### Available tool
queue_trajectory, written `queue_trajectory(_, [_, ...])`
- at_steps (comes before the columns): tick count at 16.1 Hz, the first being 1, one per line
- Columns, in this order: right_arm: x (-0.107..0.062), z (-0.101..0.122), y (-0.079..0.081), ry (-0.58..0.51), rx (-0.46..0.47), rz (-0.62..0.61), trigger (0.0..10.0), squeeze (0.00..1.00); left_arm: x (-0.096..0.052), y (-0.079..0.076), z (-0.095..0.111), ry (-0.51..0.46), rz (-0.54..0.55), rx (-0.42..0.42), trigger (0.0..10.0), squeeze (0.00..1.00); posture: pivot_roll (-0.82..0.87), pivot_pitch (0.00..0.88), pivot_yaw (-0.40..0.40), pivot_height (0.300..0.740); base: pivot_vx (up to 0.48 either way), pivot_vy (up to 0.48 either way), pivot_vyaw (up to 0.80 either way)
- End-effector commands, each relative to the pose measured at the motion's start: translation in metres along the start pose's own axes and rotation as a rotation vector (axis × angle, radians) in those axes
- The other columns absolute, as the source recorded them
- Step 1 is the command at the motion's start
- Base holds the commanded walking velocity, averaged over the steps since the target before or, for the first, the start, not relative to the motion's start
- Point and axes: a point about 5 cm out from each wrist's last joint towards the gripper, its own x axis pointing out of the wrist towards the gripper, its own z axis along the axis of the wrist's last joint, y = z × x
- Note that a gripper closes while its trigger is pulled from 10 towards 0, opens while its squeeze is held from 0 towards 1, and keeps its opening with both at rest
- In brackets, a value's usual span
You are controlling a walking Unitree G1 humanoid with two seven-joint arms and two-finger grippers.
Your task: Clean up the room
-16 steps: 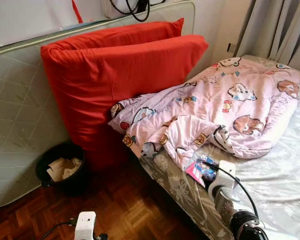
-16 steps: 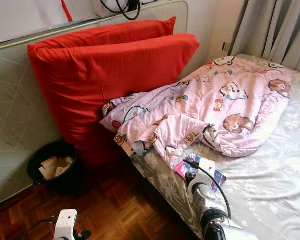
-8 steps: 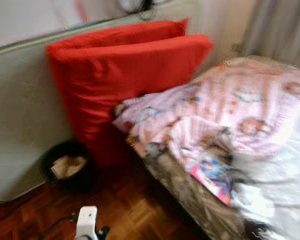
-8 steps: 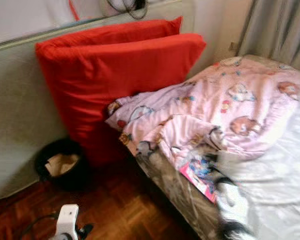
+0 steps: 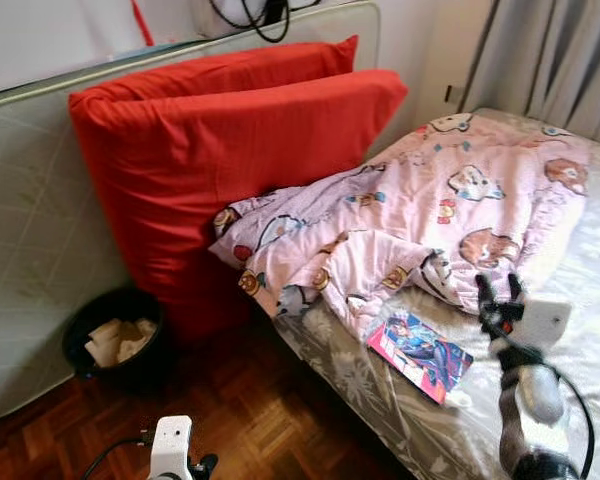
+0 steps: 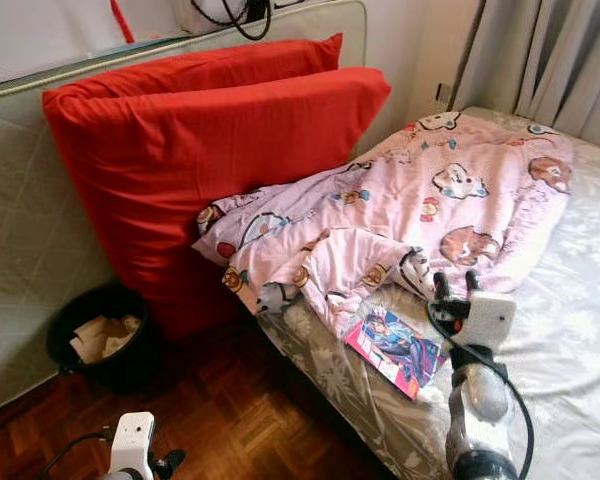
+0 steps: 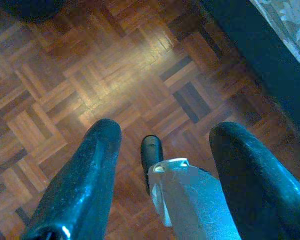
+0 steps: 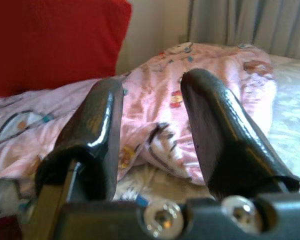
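The comic book (image 5: 419, 353) lies flat on the bed (image 5: 580, 300), near the bed's front edge and just below the rumpled hem of the pink cartoon blanket (image 5: 430, 220). A second ago the right gripper sat directly over the book, hiding most of its cover; now the whole cover is bare, and the book lies where it did, at the foot of the blanket's hem.

The right gripper (image 5: 499, 293) has lifted off and swung away from the book toward the middle of the bed, and now stands raised beside the book, apart from it, black fingers (image 8: 97, 135) pointing up toward the blanket. The fingers are spread with a gap between them and nothing held; through that gap the right wrist view looks at the blanket's folds.

Further from the book, one folded red cushion stands on edge against an upright mattress (image 5: 30, 250) beyond the blanket's far corner. On the parquet floor (image 5: 250, 420) off the bed's front edge, a black waste bin (image 5: 115, 340) with crumpled paper sits at the foot of the cushion. Grey curtains (image 5: 550, 60) hang behind the bed's far side.

The left gripper (image 7: 162, 165) hangs idle over the floor, well away from the book, its two fingers spread wide and empty, as before.
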Motion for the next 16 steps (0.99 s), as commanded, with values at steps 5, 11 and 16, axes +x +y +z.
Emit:
queue_trajectory(5, [-0.083, -0.086, -0.005, 0.544, -0.115, 0.022, 10.0, 0.0, -0.002, 0.003, -0.005, 0.003, 0.011, -0.01, 10.0, 0.0, -0.01, 0.0, 0.029, 0.74, 0.0, 0.0, 0.0])
queue_trajectory(11, [-0.15, -0.126, -0.016, 0.962, 0.051, -0.233, 10.0, 0.0, -0.002, 0.007, -0.003, 0.01, 0.017, 0.002, 10.0, 0.0, 0.02, 0.0, 0.064, 0.74, 0.0, 0.0, 0.0])
queue_trajectory(16, [-0.122, -0.123, 0.005, 0.929, 0.124, -0.187, 10.0, 0.0, -0.001, 0.007, -0.002, 0.016, 0.017, 0.005, 10.0, 0.0, 0.03, 0.0, 0.056, 0.74, 0.0, 0.0, 0.0])
